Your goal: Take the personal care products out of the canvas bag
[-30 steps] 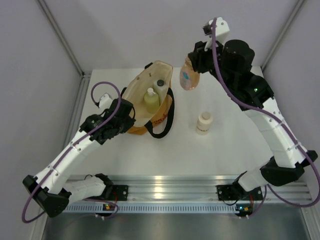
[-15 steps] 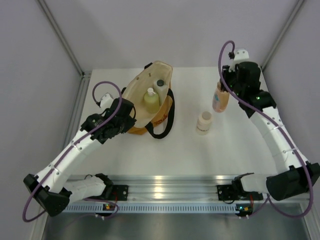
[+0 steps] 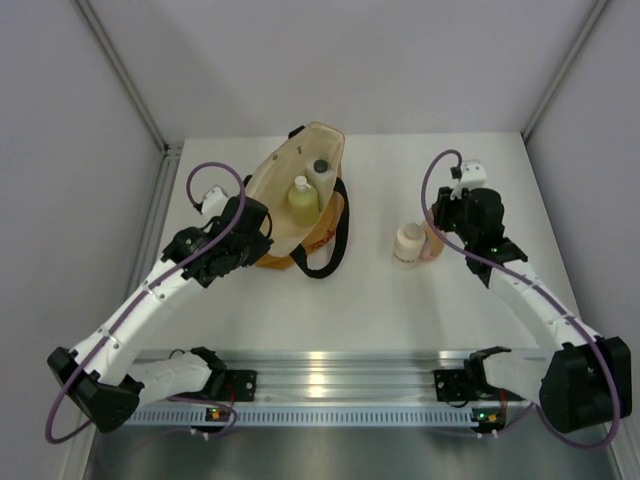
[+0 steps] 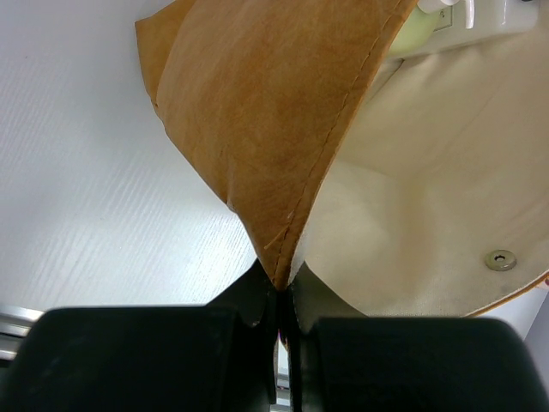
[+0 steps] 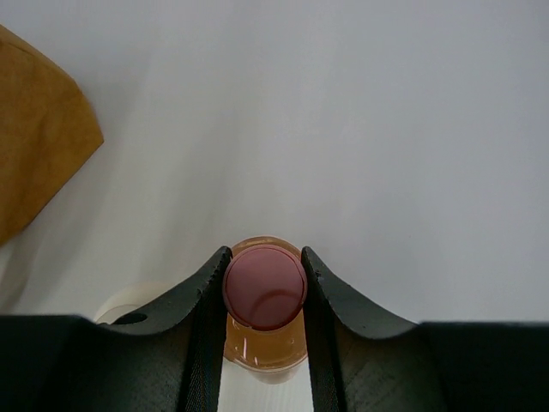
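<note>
The canvas bag (image 3: pixel 285 205) lies open at the table's middle left, with the pale yellow-green bottle (image 3: pixel 303 199) and the dark-capped white bottle (image 3: pixel 320 169) inside. My left gripper (image 3: pixel 252 222) is shut on the bag's rim (image 4: pixel 279 257), holding its mouth open. My right gripper (image 3: pixel 438 228) is shut on the orange-pink bottle (image 3: pixel 432 244), which stands upright low over the table right beside the squat white jar (image 3: pixel 407 246). In the right wrist view the bottle's dark pink cap (image 5: pixel 265 287) sits between my fingers (image 5: pixel 202 296). I cannot tell whether the bottle touches the table.
The bag's black strap handles (image 3: pixel 330 250) loop onto the table toward the jar. Grey walls close the table at the back and both sides. A metal rail (image 3: pixel 330 370) runs along the near edge.
My right arm has swung down and toward the near side with the orange-pink bottle, from high at the back right to low over the table beside the jar. The left arm has not moved.
</note>
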